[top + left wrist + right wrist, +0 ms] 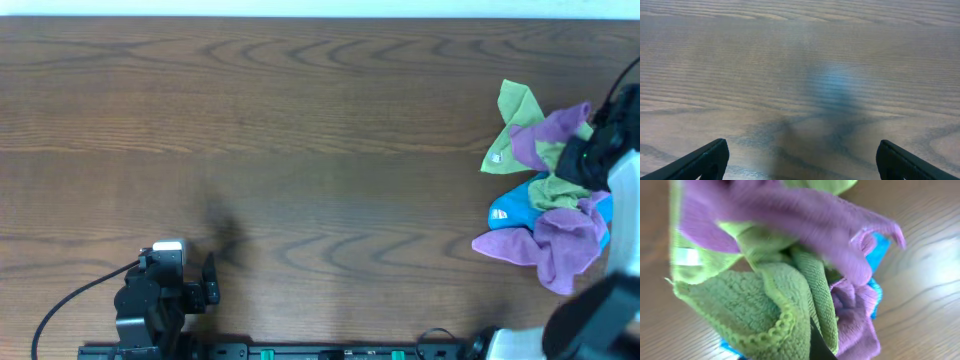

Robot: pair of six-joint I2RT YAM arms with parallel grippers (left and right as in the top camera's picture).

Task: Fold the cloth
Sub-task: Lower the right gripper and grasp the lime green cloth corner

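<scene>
Wood table (300, 120), purple cloths (545, 245) atop cloth (740, 305)

Table (300, 120): open wood across left and centre, easy passage. Far right blocked by tangled cloth heap (550, 235), right arm (590, 150) over it. Left gripper (212, 282) sits at near-left edge.

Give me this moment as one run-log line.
right hand: shut on green cloth in pile | left hand: open above table | fold: not started
</scene>
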